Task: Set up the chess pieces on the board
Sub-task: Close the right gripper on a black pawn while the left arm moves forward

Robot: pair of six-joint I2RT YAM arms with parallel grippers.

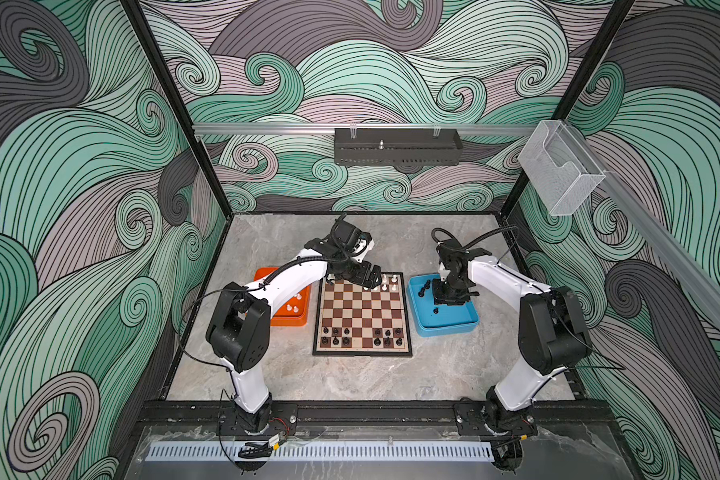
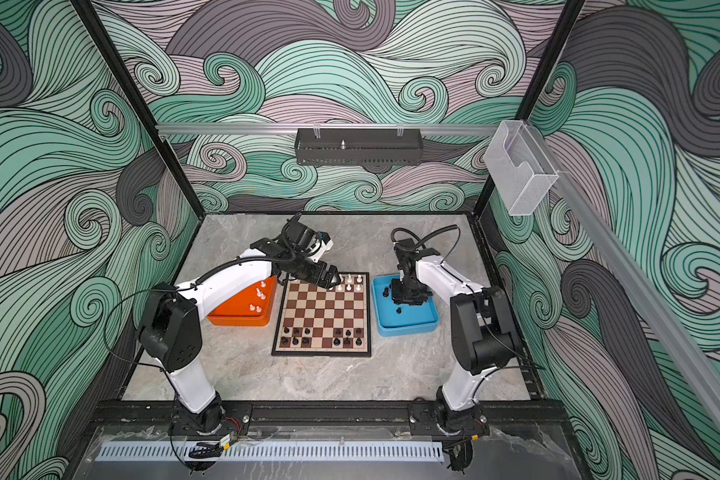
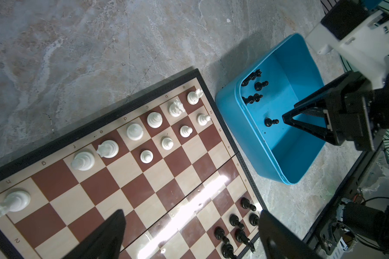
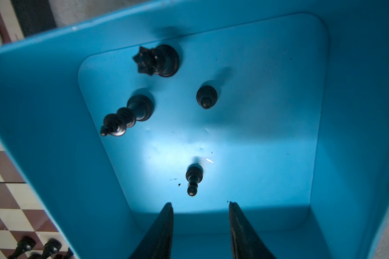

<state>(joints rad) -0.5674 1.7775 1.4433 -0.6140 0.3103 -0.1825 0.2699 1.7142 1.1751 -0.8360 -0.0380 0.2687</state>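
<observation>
The board (image 1: 362,309) (image 2: 324,311) lies mid-table. White chess pieces (image 1: 390,282) (image 3: 154,120) stand on its far rows and black ones (image 1: 362,337) (image 3: 234,219) on its near rows. My left gripper (image 1: 371,279) (image 3: 191,215) hovers open over the far edge of the board, holding nothing. My right gripper (image 1: 445,300) (image 4: 200,203) is down inside the blue tray (image 4: 43,112), jaws apart with nothing between them. A black pawn (image 4: 194,179) stands just beyond its fingertips. A second pawn (image 4: 206,96) and two taller black pieces (image 4: 126,116) stand further off.
An orange tray (image 1: 285,318) (image 2: 242,318) left of the board holds a few white pieces (image 1: 294,306), partly under my left arm. The blue tray's rim (image 1: 449,328) (image 3: 229,107) sits close to the board's right edge. Marbled tabletop (image 1: 350,378) lies in front of the board.
</observation>
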